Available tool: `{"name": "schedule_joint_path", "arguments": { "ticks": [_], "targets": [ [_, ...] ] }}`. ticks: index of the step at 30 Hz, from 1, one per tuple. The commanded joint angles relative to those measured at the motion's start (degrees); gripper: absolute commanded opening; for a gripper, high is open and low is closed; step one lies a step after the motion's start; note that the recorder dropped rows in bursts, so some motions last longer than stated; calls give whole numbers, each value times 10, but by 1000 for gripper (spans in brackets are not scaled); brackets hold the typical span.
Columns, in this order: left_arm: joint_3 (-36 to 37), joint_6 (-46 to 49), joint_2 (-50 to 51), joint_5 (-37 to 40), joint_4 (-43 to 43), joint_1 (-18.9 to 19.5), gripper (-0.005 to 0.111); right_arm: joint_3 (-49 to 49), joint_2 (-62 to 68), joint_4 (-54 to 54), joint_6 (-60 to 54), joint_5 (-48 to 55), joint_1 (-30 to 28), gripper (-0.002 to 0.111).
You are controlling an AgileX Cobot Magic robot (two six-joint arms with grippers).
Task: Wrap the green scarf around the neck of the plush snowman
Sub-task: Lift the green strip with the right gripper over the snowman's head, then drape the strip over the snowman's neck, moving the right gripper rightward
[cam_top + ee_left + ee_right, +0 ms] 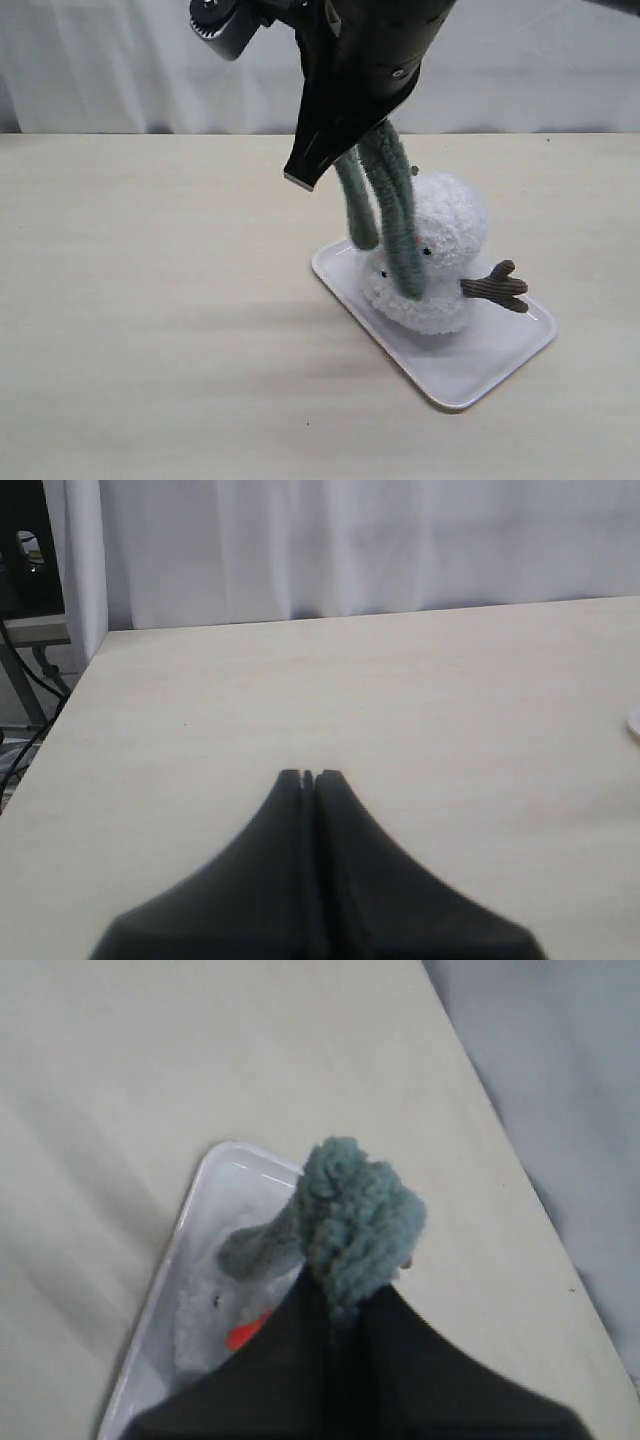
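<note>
We're looking at a robotics lab here, a staged test cell rather than anyone's home. A white curtain (100,60) is hanging right across the back, screening off the room behind a pale wood-grain desk (150,300). A black robot arm (360,70) is reaching in from above in the exterior view. In the left wrist view, past the desk's corner, black cables (25,690) are trailing down beside a grey rail (35,630), and dark gear (20,560), too blurred to name, is sitting beyond the curtain's edge. A white tray (480,370) is lying on the desk.
</note>
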Motion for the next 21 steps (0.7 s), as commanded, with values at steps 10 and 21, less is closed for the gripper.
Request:
{"name": "schedule_joint_path", "arguments": {
  "ticks": [10,21],
  "targets": [
    [2,1,-1,-4,-3,0,0,128,-3,-26,52,-59,-85,4],
    [2,1,-1,-4,-3,0,0,131,-3,-17,64,-124,-99,4]
  ]
}}
